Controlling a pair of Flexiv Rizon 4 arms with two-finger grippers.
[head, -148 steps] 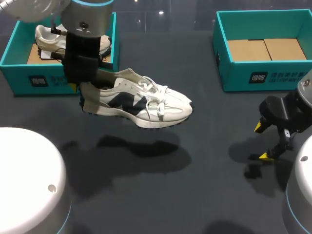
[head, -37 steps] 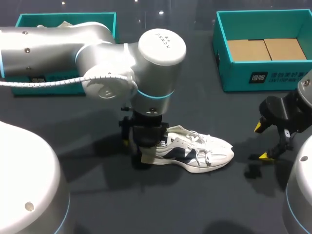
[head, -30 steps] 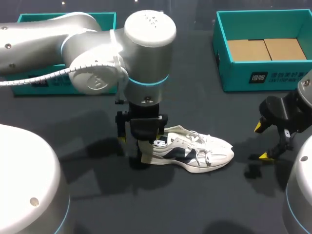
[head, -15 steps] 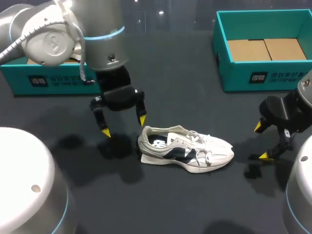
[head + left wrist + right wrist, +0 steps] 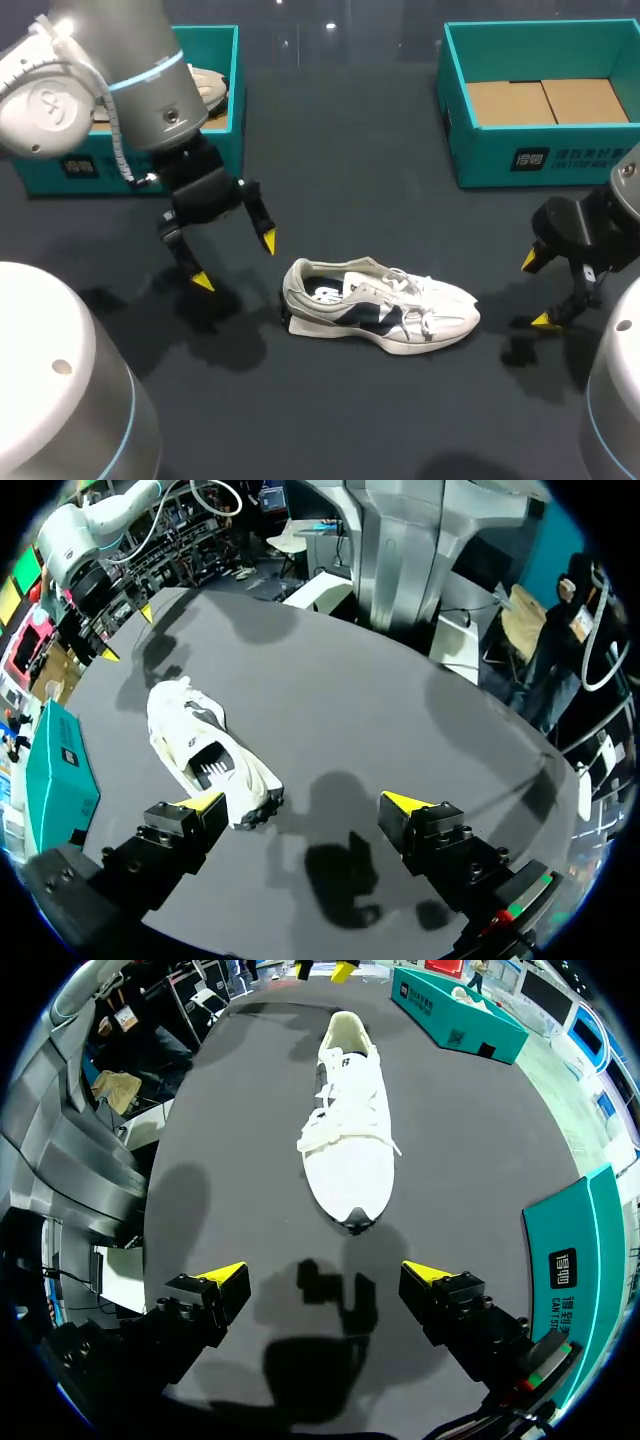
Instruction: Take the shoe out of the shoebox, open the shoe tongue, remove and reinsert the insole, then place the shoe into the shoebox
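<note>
Inside the right shoebox point(image 5: 480, 160), cardboard point(image 5: 545, 100) shows only overhead.

A white-and-navy lace-up sneaker point(image 5: 380, 305) stands on its sole in the middle of the dark grey worktop point(image 5: 350, 170), with open surface on every side. The left hand point(image 5: 235, 261), fingers spread, hangs near its heel, and the right hand point(image 5: 536, 291), also spread, sits beyond its toe. Two open teal cardboard boxes flank the far edge, the left shoebox point(image 5: 35, 165) and the right shoebox point(image 5: 530, 160), with a broad lane between them.
</note>
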